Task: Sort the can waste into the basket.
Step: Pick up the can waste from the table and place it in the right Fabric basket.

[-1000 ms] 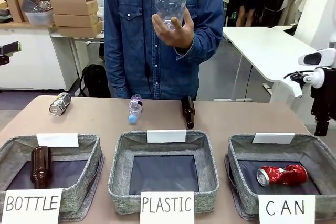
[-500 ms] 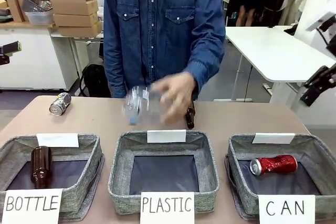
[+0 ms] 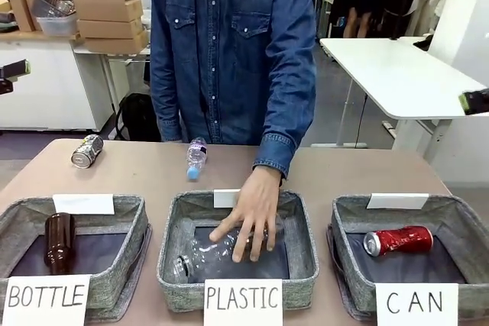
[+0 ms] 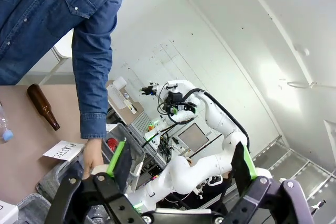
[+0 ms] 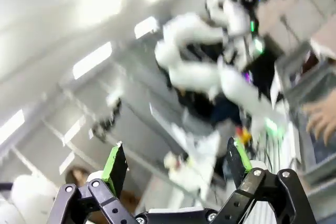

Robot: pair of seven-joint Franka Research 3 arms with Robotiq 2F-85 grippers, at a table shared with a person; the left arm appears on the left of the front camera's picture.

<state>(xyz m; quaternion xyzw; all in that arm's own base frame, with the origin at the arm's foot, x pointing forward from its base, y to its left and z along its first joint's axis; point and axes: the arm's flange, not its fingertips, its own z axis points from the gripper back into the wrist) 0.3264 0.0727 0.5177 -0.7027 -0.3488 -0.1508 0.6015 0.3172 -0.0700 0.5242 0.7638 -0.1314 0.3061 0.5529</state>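
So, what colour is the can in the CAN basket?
The can is shiny red, silver-ended; front view shows it best.

The person's hand [image 3: 248, 219] reached into the middle basket [image 3: 170, 250], blocking the centre of the table [image 3: 367, 173]. The CAN basket [image 3: 344, 223] at near right stood open above, its floor bare beside the red can [image 3: 397, 240]. Bare table surrounded the silvery can [image 3: 86, 150] at far left.

Shiny red can [image 3: 397, 240], grey woven basket [image 3: 341, 227]
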